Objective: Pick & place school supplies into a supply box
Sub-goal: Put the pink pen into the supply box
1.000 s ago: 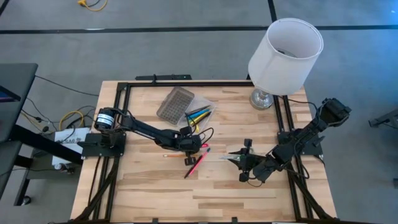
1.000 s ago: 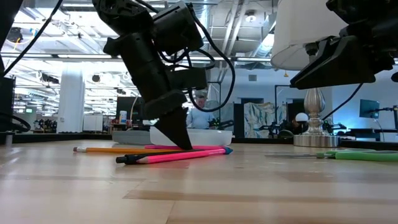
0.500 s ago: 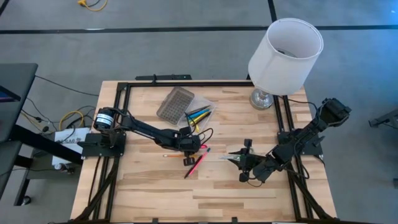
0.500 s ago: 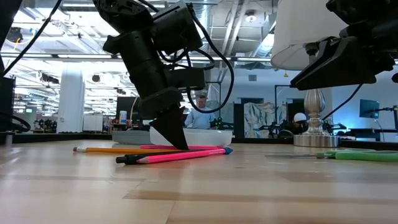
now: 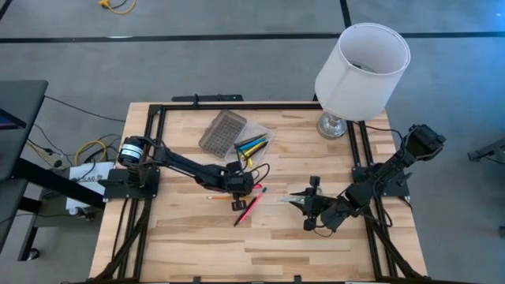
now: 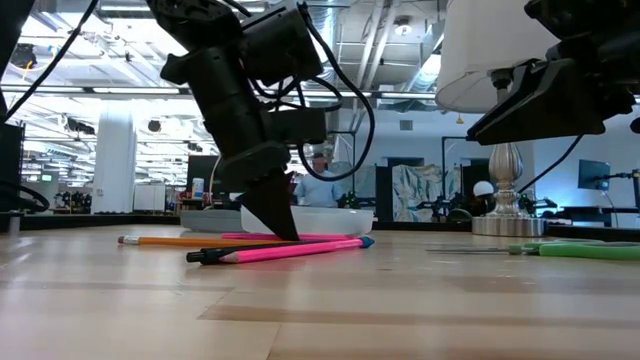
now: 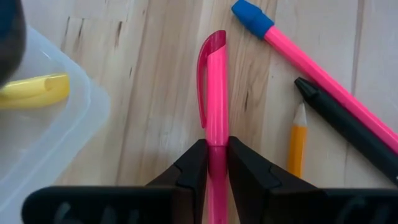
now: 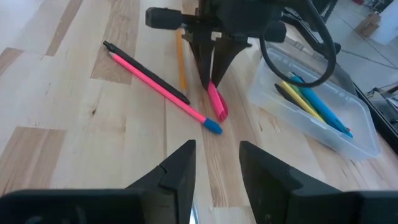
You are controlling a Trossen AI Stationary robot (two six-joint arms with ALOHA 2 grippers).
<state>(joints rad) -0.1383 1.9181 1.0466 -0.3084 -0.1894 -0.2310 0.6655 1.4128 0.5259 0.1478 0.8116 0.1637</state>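
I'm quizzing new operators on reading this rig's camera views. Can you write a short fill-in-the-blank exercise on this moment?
1. The left gripper is shut on a ____ pen.
2. The pink pencil beside it ends in a ____ eraser.
3. The right gripper waits with its jaws ____.
4. The supply box stands with its lid ____.

Missing words: pink; blue; open; off

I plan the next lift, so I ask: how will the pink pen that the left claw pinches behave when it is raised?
The pink pen looks like stiff plastic, so it should hardly bend. It seems light. The left claw grips it away from its clip end, so that end may droop slightly. The smooth barrel could slip.
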